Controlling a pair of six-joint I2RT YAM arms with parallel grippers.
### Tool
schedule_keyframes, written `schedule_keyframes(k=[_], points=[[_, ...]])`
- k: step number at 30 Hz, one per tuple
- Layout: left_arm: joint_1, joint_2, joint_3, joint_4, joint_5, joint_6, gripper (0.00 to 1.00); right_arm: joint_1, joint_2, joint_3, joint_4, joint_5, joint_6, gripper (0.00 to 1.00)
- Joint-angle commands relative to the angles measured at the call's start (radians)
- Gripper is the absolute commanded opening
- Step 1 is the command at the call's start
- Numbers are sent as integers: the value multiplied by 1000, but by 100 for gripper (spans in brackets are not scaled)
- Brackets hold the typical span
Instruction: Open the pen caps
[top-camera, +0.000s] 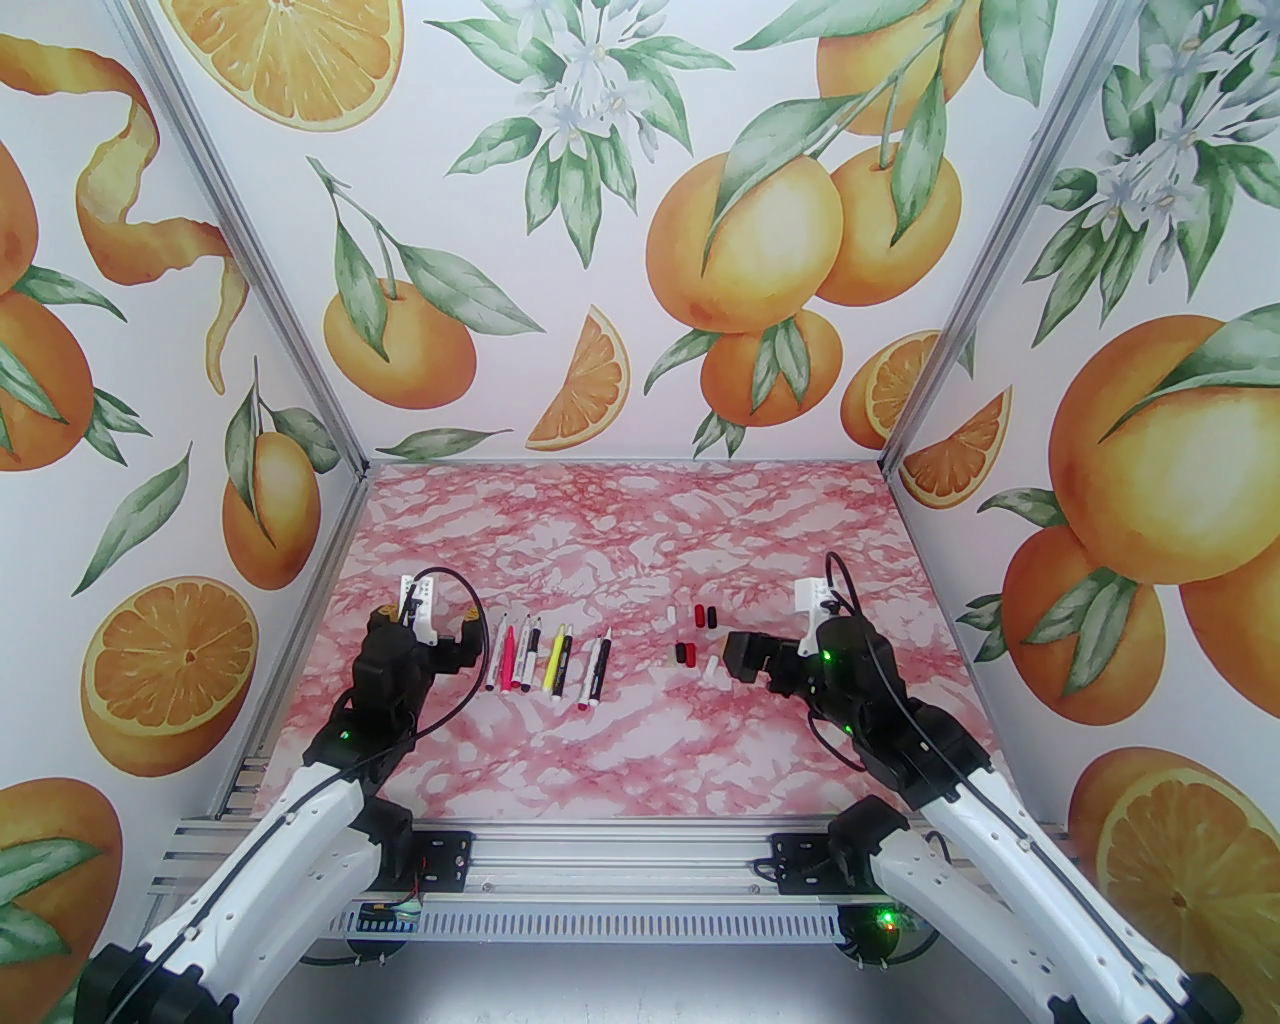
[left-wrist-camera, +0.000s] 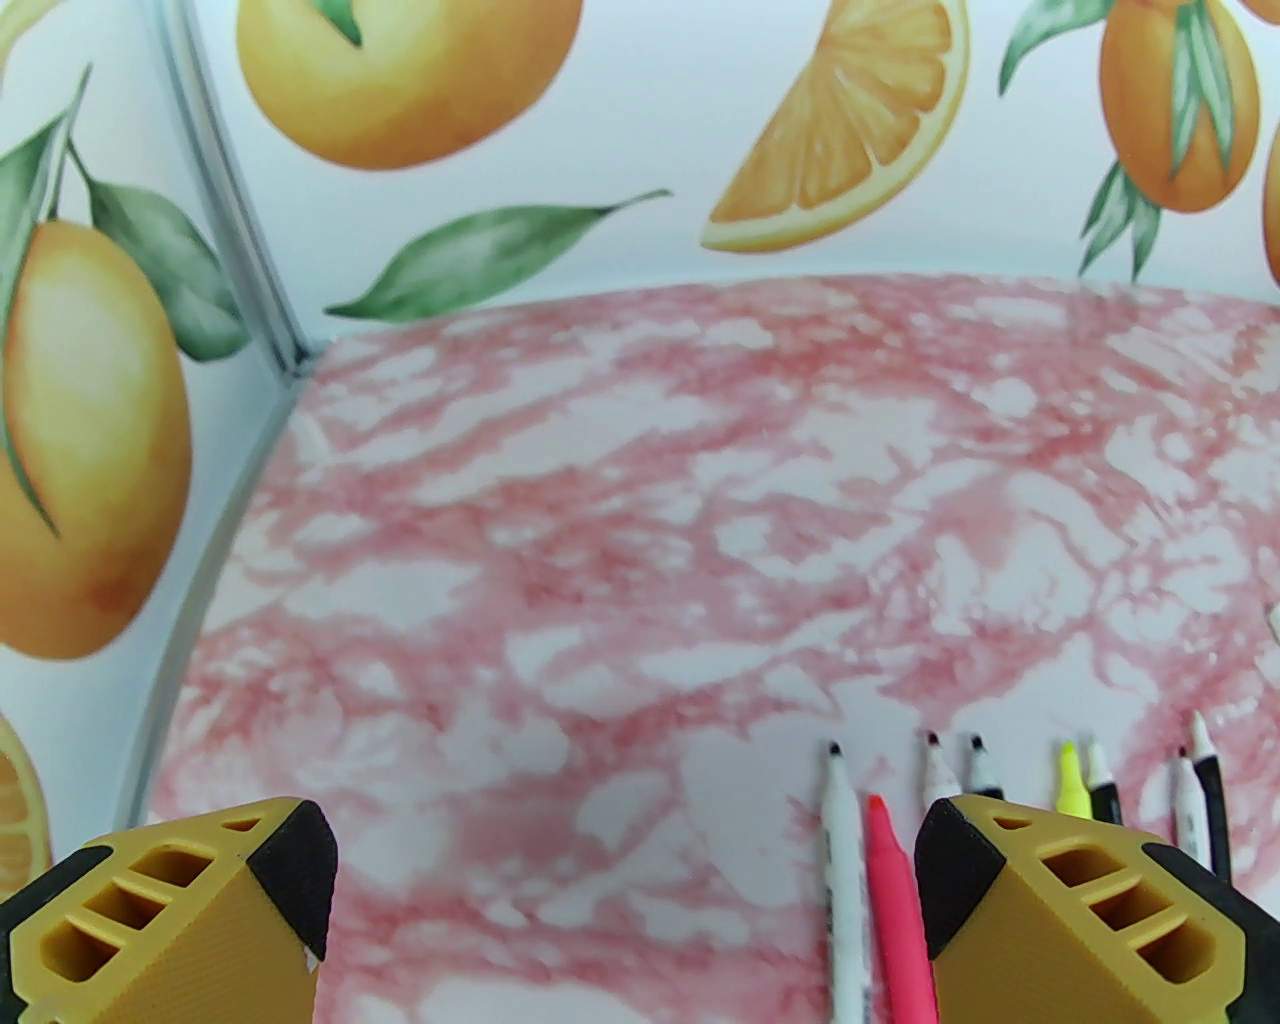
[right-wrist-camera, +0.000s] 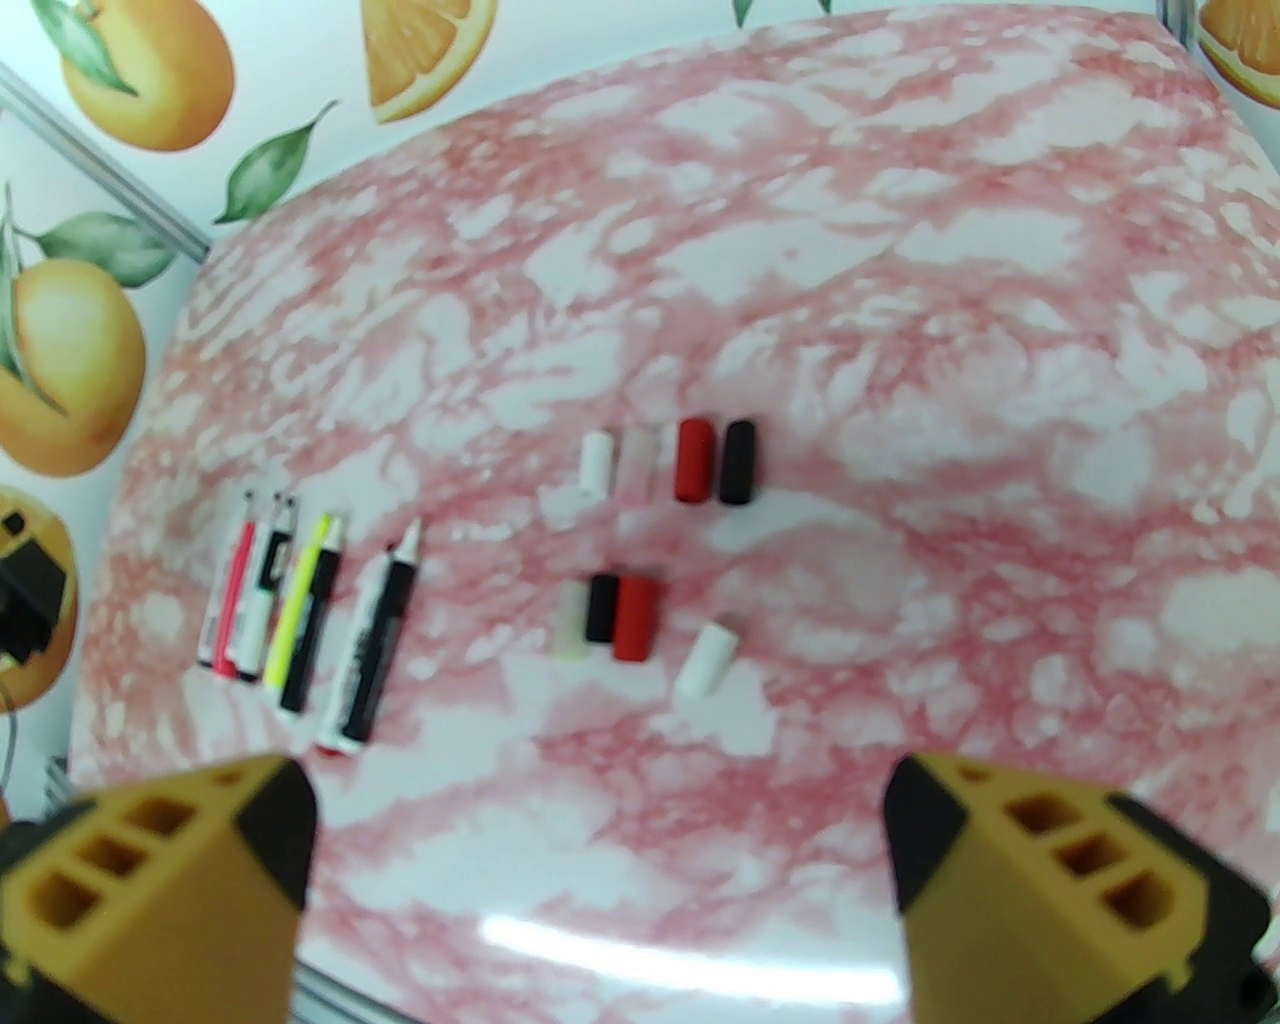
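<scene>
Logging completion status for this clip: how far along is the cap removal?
Done: the pens lie in a row with bare tips, and the caps sit loose in two rows to their right. In hand: nothing; both sets of jaws stand open and empty. Left: no capped pen is visible.

I see the pens lying uncapped side by side on my left, tips pointing away from me: mostly white barrels, one pink, one yellow. The caps lie loose to their right in two short rows, white, red, black and cream.
</scene>
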Motion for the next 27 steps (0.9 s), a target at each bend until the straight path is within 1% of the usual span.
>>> schedule_keyframes(k=[1,5,8,14,16,20,21,23,27], points=[[45,52,-19,146,39,65,100,-1,-3,-27,51,28,11,100],[102,136,-69,320,64,84,100,-1,9,-37,51,21,-2,100],[159,258,-81,476,147,67,100,-1,14,-42,56,43,-20,100],[178,502,-55,728,206,111,100,-1,34,-42,87,83,-33,100],[188,571,-50,801,249,106,100,-2,45,-44,100,93,-39,100],[191,675,-32,901,296,109,100,-3,64,-42,122,115,-60,100],[192,699,-28,916,297,113,100,-2,69,-41,127,117,-64,100],[192,752,-34,998,295,121,100,-3,77,-38,131,120,-73,100],[194,830,-18,1031,304,122,100,-4,90,-26,134,148,-93,100]])
